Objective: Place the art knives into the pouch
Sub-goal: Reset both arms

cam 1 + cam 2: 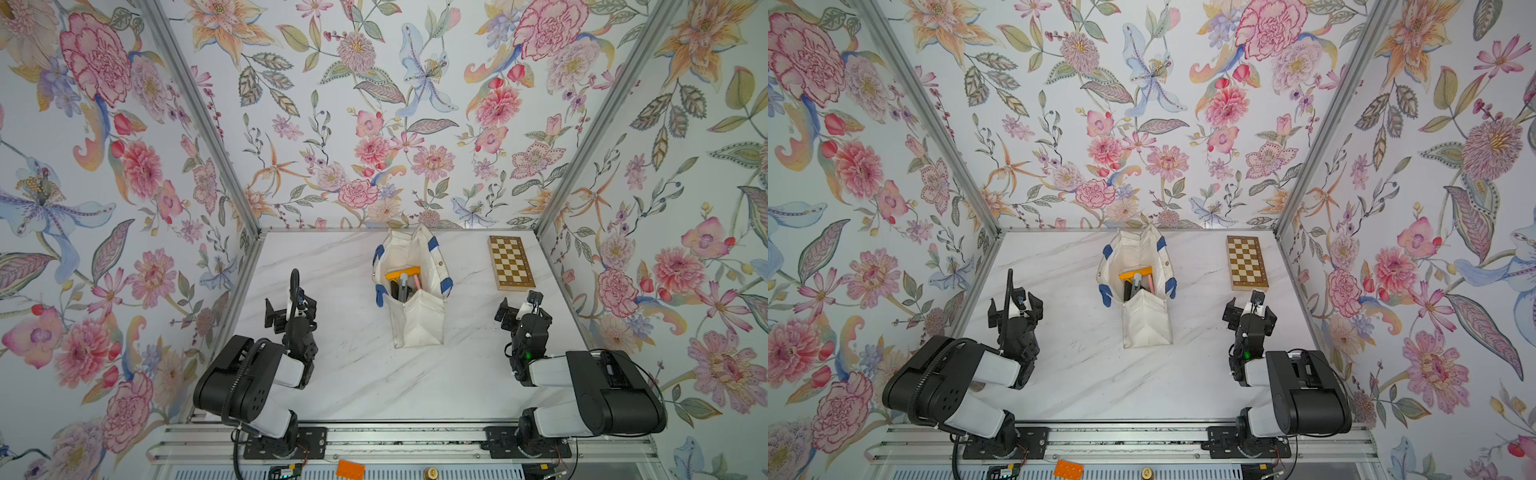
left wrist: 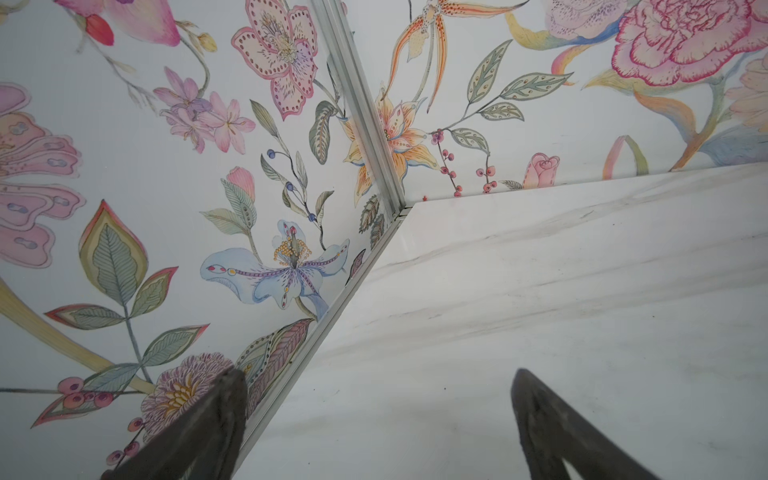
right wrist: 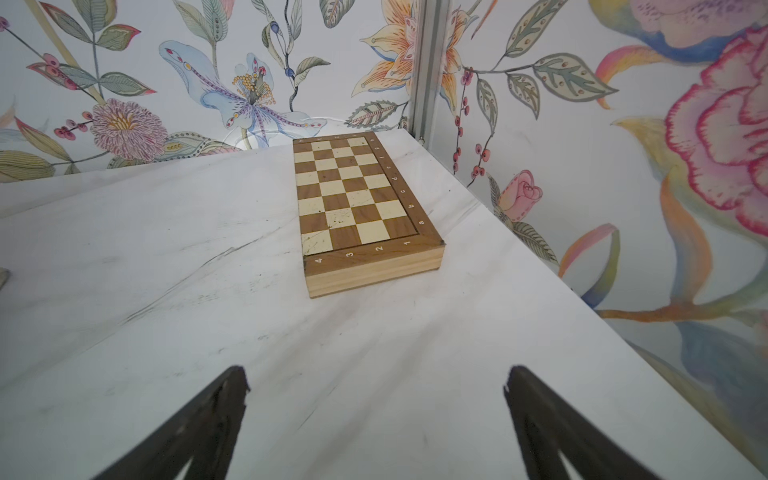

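My left pincer [image 1: 289, 311] and right pincer [image 1: 519, 305] both gape wide, holding nothing. The pouch [image 1: 417, 320] stands open in the middle of the tabletop [image 1: 332, 374], soft canvas that I expect to sag if nudged. No knife lies loose; slim tools [image 1: 403, 286] stand inside it, and I can't tell which is the art knife. I'd judge it light, stiff, sharp-tipped: take it mid-handle.
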`<state>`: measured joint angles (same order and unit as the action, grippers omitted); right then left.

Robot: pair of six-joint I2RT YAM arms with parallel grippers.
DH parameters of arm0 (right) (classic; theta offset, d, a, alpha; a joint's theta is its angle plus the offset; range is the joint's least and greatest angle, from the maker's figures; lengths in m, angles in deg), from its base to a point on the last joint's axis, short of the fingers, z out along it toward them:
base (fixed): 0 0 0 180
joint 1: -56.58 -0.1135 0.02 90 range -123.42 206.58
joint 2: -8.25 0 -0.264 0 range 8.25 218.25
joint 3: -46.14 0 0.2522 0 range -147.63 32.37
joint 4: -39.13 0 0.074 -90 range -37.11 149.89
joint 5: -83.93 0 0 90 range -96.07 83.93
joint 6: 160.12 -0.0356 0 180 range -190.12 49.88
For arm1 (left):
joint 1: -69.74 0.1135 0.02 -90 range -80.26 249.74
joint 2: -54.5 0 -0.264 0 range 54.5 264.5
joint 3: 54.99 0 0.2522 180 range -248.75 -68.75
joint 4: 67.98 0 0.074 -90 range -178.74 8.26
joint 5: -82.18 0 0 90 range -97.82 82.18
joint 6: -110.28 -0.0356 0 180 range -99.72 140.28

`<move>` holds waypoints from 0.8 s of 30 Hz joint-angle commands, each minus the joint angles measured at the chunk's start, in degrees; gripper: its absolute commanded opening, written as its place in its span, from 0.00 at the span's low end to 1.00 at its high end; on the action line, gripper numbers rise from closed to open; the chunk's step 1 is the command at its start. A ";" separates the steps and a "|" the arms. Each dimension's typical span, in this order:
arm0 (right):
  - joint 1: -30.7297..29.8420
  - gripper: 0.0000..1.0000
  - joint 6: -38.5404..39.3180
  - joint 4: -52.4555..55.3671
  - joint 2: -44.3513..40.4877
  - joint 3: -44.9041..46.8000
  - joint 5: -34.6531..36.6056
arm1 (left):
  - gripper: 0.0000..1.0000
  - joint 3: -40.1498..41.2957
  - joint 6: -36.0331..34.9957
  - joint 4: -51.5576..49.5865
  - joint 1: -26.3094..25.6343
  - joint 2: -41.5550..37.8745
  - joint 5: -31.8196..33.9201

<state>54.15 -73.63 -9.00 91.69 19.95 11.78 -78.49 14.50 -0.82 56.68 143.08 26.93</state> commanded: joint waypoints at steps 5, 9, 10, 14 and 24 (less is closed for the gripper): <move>-1.39 0.99 6.05 -4.95 5.95 -3.39 -7.11 | 0.99 -0.36 4.54 4.15 6.02 3.25 -17.04; -0.67 0.99 5.34 -2.76 5.46 -3.94 -9.26 | 0.99 -2.42 7.09 -1.12 7.88 0.53 -17.71; 0.21 0.99 4.99 -2.01 5.28 -4.21 -10.93 | 0.99 -1.84 6.84 1.23 7.81 0.57 -17.22; 0.50 0.99 4.93 -1.63 5.22 -4.26 -11.44 | 1.00 -1.07 5.56 2.58 7.26 0.55 -19.27; 0.50 0.99 4.96 -1.75 5.24 -4.27 -11.41 | 0.99 0.40 3.94 4.60 5.50 2.48 -17.69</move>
<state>54.54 -69.24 -10.81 96.89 16.30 0.76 -78.49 19.18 0.25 62.60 145.11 9.46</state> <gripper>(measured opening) 0.991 0.994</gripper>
